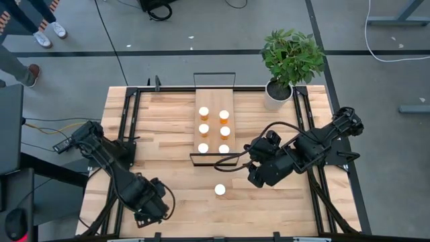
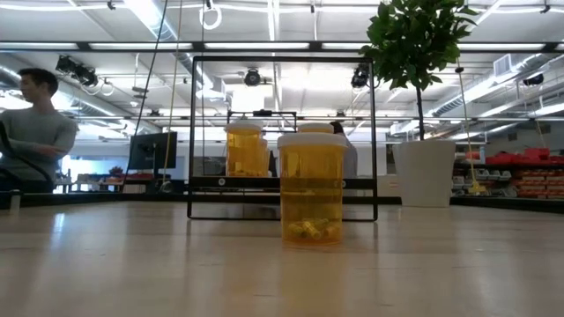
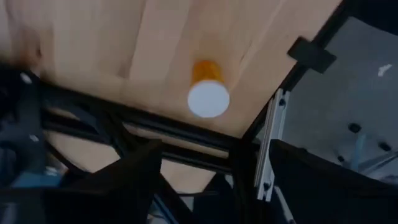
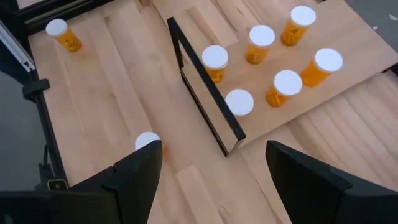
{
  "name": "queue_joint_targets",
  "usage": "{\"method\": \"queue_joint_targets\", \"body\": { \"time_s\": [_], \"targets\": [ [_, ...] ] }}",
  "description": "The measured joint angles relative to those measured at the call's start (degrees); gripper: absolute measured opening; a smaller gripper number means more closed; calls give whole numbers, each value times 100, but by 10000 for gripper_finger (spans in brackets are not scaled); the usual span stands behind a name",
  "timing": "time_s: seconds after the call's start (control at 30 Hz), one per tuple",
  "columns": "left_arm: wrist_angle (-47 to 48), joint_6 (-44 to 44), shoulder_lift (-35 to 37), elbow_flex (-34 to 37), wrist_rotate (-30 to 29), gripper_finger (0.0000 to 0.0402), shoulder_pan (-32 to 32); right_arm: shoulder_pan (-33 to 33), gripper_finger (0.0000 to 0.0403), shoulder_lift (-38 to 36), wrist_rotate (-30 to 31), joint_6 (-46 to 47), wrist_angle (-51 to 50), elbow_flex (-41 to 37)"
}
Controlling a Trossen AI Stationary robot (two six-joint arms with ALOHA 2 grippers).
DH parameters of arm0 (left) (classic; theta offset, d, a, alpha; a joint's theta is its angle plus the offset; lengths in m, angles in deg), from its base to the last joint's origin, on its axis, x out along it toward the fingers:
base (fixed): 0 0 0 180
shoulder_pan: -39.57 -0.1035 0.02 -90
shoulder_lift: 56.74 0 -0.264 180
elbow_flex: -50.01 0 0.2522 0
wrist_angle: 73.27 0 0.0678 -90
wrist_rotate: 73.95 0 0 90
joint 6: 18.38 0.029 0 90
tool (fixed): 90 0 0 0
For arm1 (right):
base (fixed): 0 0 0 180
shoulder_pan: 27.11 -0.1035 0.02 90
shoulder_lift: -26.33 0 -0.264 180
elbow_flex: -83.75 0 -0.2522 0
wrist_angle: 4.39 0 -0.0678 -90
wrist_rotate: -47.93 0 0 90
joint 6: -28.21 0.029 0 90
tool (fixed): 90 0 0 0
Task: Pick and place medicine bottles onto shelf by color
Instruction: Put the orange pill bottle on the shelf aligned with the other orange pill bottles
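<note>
Here we judge the lone orange medicine bottle (image 1: 220,190), white-capped, standing on the table just before the shelf (image 1: 214,102) and its six bottles, light, rigid and smooth-walled, best gripped across the body below the cap by the right gripper (image 4: 205,180), whose fingers are spread and empty.

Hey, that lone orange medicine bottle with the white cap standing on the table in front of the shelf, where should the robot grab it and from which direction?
Grip the orange medicine bottle with the white round cap around its cylindrical body just under the cap, coming straight down from above. It stands upright and alone on the wooden slatted tabletop, so both sides look free. The right hand, open and nearest, seems best placed.
</note>
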Motion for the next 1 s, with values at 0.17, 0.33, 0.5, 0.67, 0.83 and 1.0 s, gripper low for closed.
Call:
{"method": "queue_joint_targets", "body": {
  "time_s": [0.17, 0.33, 0.5, 0.67, 0.83, 1.0],
  "targets": [
    [-632, -532, 0, 368, 130, 305, 75, 31, 294, 0, 110, -51, -6, 0],
    [-1290, -1129, 0, 627, 84, 301, 168, 54, 294, 0, 109, -114, -12, 0],
    [-1902, -1563, 0, 889, 64, 304, 383, 64, 294, 0, 107, -136, -124, 0],
    [-1915, -1723, -31, 1090, 129, 304, 617, 64, 294, 0, 94, -136, -310, 0],
    [-1933, -2309, -31, 1322, 764, 305, 717, 64, 294, 2, 75, -133, -369, 0],
    [-2011, -2443, -31, 1353, 823, 308, 691, 64, 294, 2, 103, -73, -368, 0]
  ]
}}
